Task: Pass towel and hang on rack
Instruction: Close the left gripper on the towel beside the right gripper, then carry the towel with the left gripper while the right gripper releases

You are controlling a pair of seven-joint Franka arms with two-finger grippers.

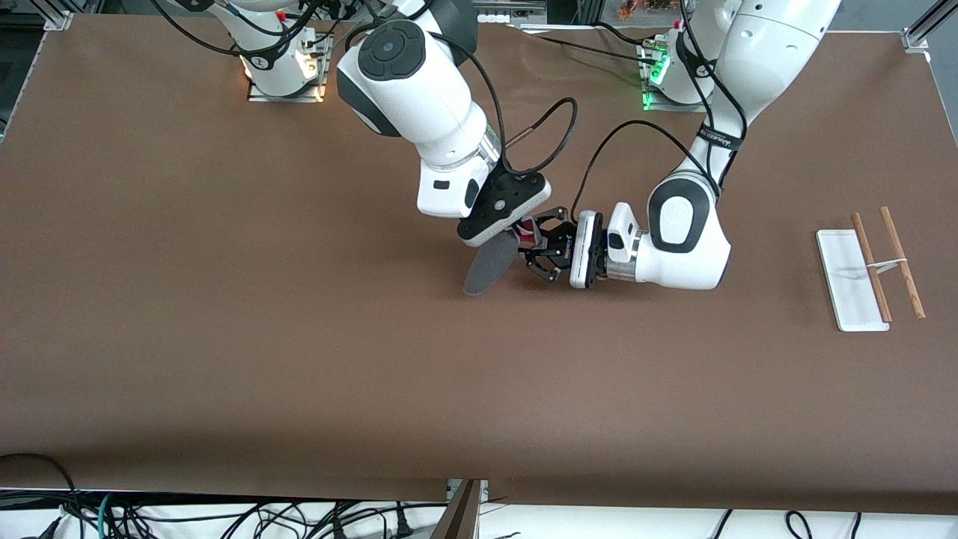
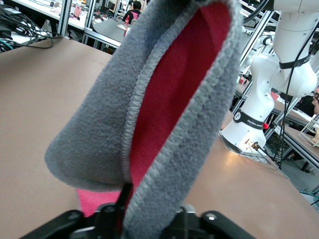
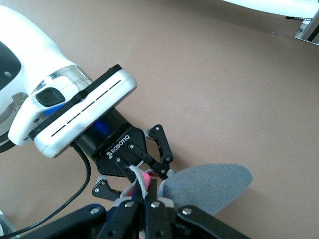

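The dark grey towel (image 1: 490,266) hangs between both grippers over the middle of the table, its lower end close to the tabletop. My right gripper (image 1: 522,233) is shut on the towel's light hem by the red inner face, as the right wrist view (image 3: 148,191) shows. My left gripper (image 1: 528,251) comes in level from the left arm's end and is closing on the same upper end, right beside the right gripper's fingers. In the left wrist view the folded towel (image 2: 99,139) fills the frame, with a red inner face. The rack (image 1: 872,269) is at the left arm's end of the table.
The rack's white base (image 1: 846,292) is near the table's edge at the left arm's end, with the two wooden rods beside it. The right arm's base (image 2: 259,109) shows in the left wrist view. Cables lie below the table's near edge (image 1: 224,516).
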